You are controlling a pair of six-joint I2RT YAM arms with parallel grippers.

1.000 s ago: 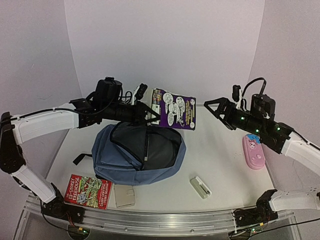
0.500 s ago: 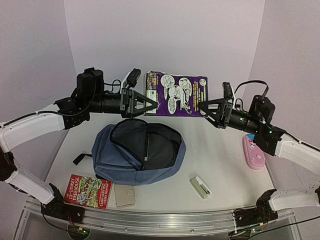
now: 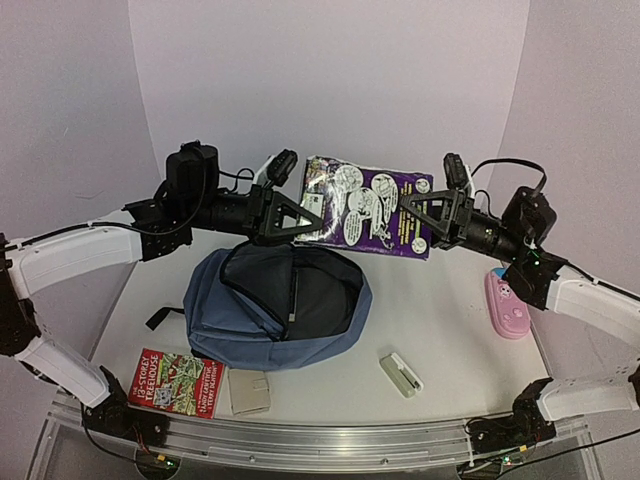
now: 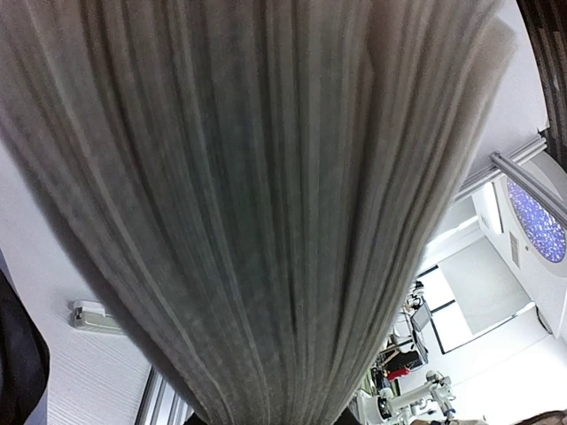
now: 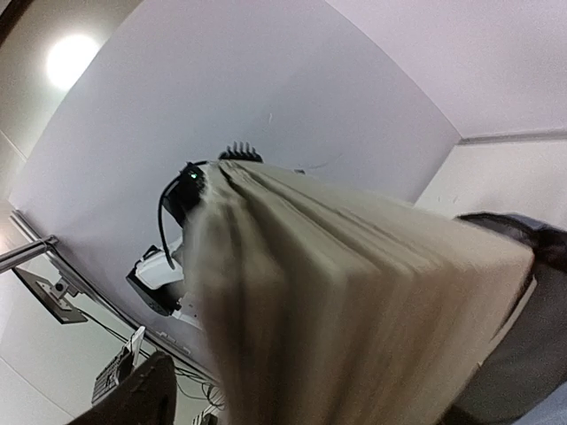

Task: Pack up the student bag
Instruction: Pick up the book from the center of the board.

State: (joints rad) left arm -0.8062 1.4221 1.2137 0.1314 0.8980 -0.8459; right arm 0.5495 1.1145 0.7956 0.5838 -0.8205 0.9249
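A purple cartoon-covered paperback book [image 3: 365, 205] is shown held in the air between the two arms, tilted, above and just behind the slate-blue fabric backpack [image 3: 275, 305]. The backpack lies on the white tabletop [image 3: 440, 300] at centre-left, with its main compartment unzipped and its dark lining exposed. The left tool [image 3: 305, 222] is closed on the book's left edge, and the fanned page block [image 4: 266, 195] fills the left wrist view. The right tool [image 3: 415, 213] is set over the book's right edge, where the page block [image 5: 354, 292] is seen close to the right wrist camera. Its jaws are closing but only straddle the book, not yet clamped. The step in hand is judged to be a handover or a two-armed steadying before insertion. Several risks follow from this. If one tool is released before the other is firmly seated, the book may be dropped onto the bag's rim or the tabletop. Pages may be creased where only a few leaves are pinched, or torn if the arms are drawn apart. The soft opening may also be pushed shut by a tilted book. A pink oval pencil case [image 3: 508, 305] lies well apart at the right.
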